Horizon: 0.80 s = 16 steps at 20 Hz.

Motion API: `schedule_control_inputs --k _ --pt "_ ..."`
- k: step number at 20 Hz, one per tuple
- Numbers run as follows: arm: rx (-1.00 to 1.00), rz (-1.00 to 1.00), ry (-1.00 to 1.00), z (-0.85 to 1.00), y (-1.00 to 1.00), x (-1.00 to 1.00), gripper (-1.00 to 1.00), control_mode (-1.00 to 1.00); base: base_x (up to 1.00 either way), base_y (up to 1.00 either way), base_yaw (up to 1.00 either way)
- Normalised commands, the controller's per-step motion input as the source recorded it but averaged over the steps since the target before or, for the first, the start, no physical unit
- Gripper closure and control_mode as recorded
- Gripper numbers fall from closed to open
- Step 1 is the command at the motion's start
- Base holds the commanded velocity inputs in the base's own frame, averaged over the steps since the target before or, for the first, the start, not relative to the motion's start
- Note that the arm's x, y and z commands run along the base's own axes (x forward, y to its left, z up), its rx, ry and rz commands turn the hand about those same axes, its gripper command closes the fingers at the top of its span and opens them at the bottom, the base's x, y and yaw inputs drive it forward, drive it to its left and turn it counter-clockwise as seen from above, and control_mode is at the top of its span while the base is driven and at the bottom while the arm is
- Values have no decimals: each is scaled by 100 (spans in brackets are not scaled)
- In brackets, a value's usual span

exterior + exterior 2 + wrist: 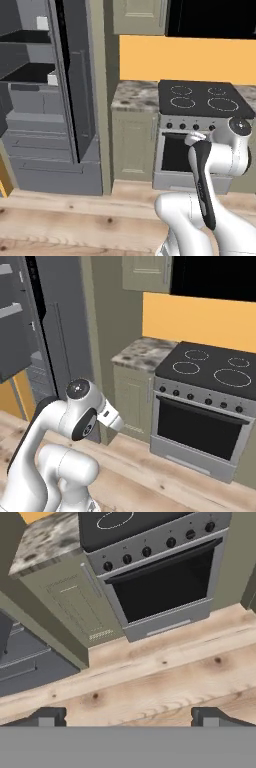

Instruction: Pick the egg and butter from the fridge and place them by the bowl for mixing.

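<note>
Released and holding nothing, my claw (128,716) faces the oven (165,587), with the fridge (45,100) at left.

Grey fridge (45,150) (black shelves), speckled counter (135,95)

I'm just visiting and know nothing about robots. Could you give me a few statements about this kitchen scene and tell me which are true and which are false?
1. The fridge stands open, its dark shelves showing. True.
2. The claw is clamped around an egg. False: the fingertips sit wide apart with nothing between them, only wooden floor beyond.
3. A pot sits on the black stovetop. False: its four ring burners are bare.
4. The oven has a row of knobs above its dark door. True.
5. The wall behind the stove is orange. True.
6. The small counter between fridge and oven is plain white. False: it is speckled grey-brown stone.
</note>
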Motion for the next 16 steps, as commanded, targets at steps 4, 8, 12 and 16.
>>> schedule_control_inputs --k 4,8,12,16 --pt "0 0 0 0 0 0 -100 100 0 91 3" --pt "0 0 0 0 0 0 -100 100 0 90 0" --pt "0 0 0 0 0 0 -100 100 0 89 0" --pt "0 0 0 0 0 0 -100 100 6 88 0"
